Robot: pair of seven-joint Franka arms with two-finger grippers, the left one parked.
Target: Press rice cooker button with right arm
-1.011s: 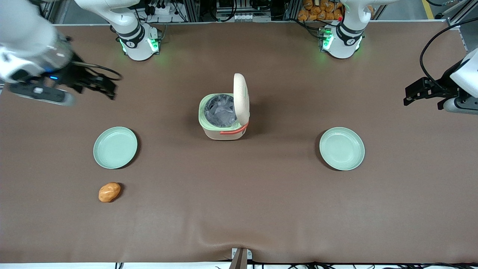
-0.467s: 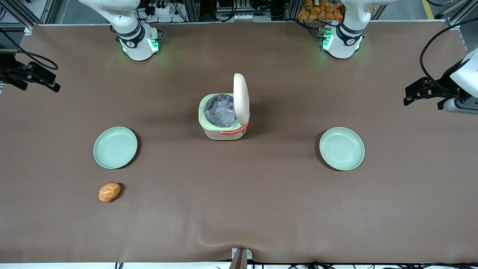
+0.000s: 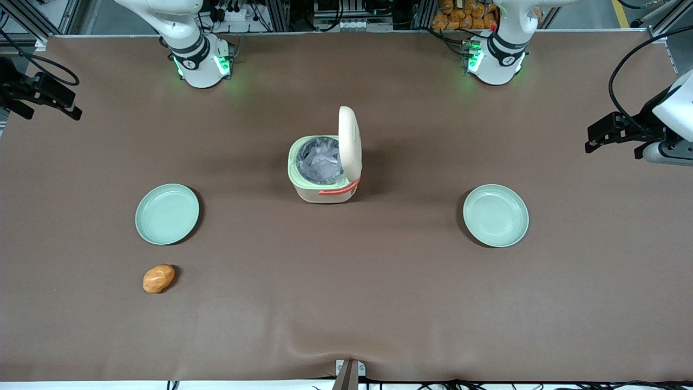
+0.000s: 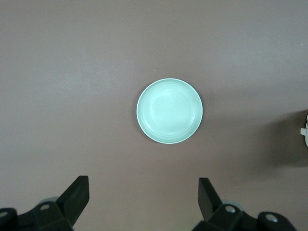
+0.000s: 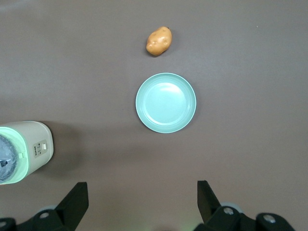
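Observation:
The cream rice cooker (image 3: 324, 173) stands mid-table with its lid (image 3: 349, 142) raised upright and the grey inner pot showing. In the right wrist view the rice cooker (image 5: 26, 147) shows its side wall, where the button (image 5: 42, 144) is a small pale pad. My right arm's gripper (image 3: 65, 105) hangs over the table edge at the working arm's end, far from the cooker. The gripper (image 5: 142, 195) is open, with nothing between its fingers (image 5: 77, 197).
A pale green plate (image 3: 167, 213) lies toward the working arm's end, with a potato (image 3: 158, 278) nearer the front camera. The wrist view looks down on that plate (image 5: 166, 102) and potato (image 5: 159, 41). Another plate (image 3: 495, 215) lies toward the parked arm's end.
My right gripper has pulled away from the cooker to the table edge at the working arm's end, then risen slightly. The cooker's lid stays raised.

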